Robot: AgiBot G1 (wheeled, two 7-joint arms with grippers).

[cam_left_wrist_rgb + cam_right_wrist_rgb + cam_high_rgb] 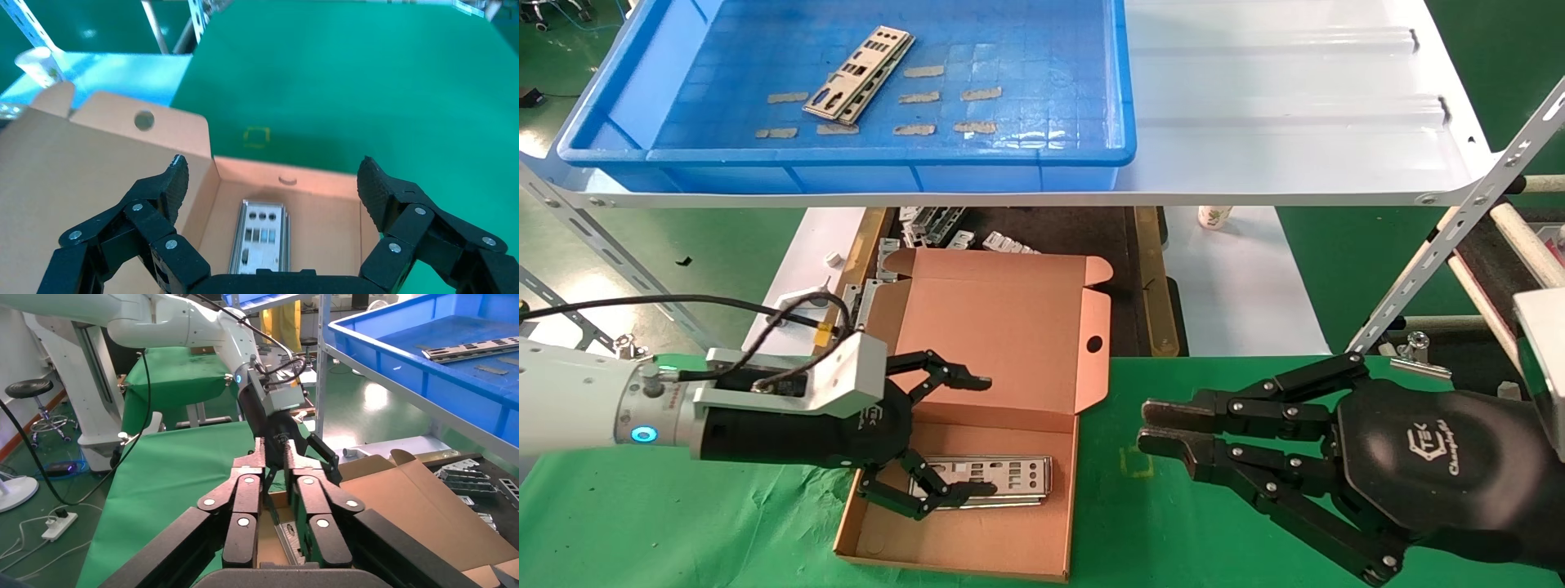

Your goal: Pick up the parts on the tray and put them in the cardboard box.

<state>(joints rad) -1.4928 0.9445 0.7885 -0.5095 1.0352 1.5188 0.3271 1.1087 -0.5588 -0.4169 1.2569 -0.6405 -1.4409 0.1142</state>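
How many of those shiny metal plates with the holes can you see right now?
2 at least: one lies in the blue tray at, one in the cardboard box at under the open left gripper. Each may be a stack hiding more.

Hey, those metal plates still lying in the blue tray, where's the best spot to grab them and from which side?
Probably from above, pinching across the narrow width near the middle: the plates lie flat and diagonal on the tray floor, away from its walls, so their long edges are free.

The left pincer (972, 435) covers one end of the parts (1001, 476) in the cardboard box (977, 539); the tray (846, 163) runs off the head view's top edge.
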